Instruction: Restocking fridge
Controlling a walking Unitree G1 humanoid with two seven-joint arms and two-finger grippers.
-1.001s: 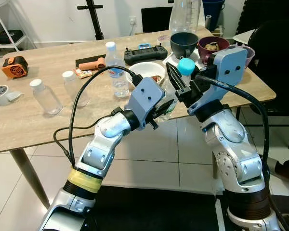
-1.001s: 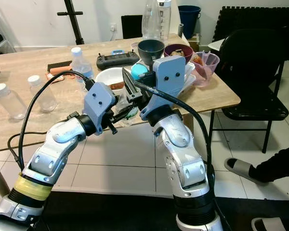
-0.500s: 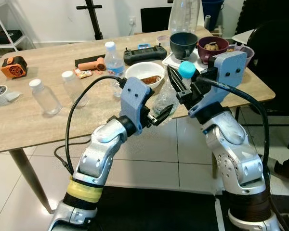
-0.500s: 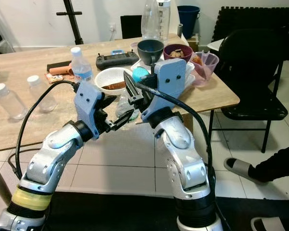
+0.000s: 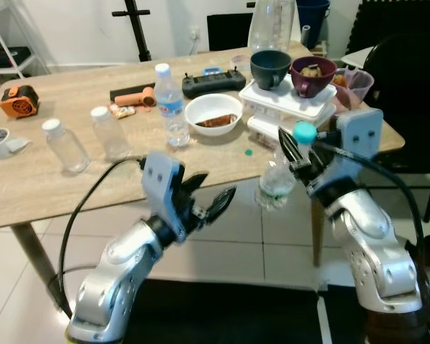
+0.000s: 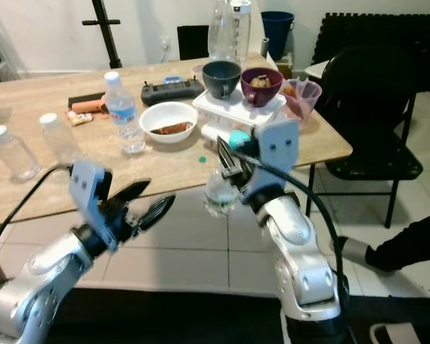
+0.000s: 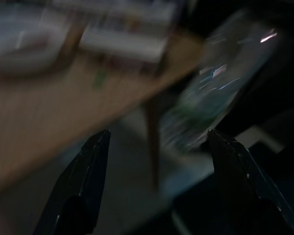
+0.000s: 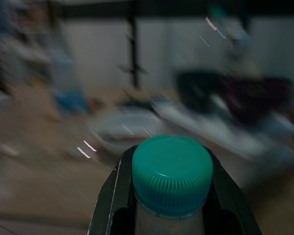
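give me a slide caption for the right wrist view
Right gripper clamped on the neck of a clear bottle, teal cap up close, blurred table behind.

Left gripper (image 5: 209,195) raised in front, fingers (image 7: 90,166) spread wide, right gripper (image 5: 292,152) raised, fingers clamped

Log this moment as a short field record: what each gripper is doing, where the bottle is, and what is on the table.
right gripper: fingers shut on the neck of the teal-capped bottle, off the table's front edge
left gripper: fingers open, holding nothing, below the table edge
bottle state: hangs about upright under its teal cap
table: white bowl, three clear bottles, dark remote, two dark bowls on a white box
right of table: black chair
image quality: wrist views blurred
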